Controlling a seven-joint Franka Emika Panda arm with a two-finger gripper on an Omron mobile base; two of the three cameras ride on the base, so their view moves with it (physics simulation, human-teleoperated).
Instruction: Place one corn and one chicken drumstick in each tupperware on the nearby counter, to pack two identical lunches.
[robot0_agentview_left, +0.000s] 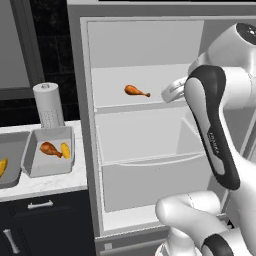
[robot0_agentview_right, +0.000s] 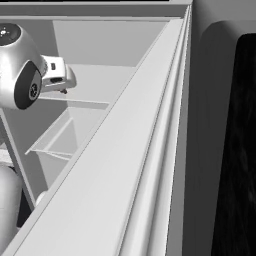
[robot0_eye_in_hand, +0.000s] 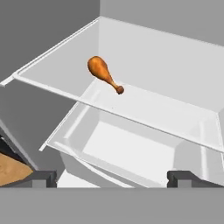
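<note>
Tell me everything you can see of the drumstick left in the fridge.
The chicken drumstick is small, orange-brown and smooth, bulbous at one end and tapering to a thin knobbed end. It lies on its side, alone, on the white upper fridge shelf, above the clear drawer. In the hand view it lies diagonally, thin end pointing to the lower right. The open gripper is short of it; nothing but the shelf touches it.

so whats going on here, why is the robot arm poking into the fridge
The robot is packing two lunches. Its gripper is open and empty, reaching into the open fridge toward a chicken drumstick lying on the upper shelf. On the counter to the left, one grey tupperware already holds a drumstick and a corn cob. The other tupperware, at the picture's edge, has a corn cob showing, so this drumstick looks like the last piece needed.
</note>
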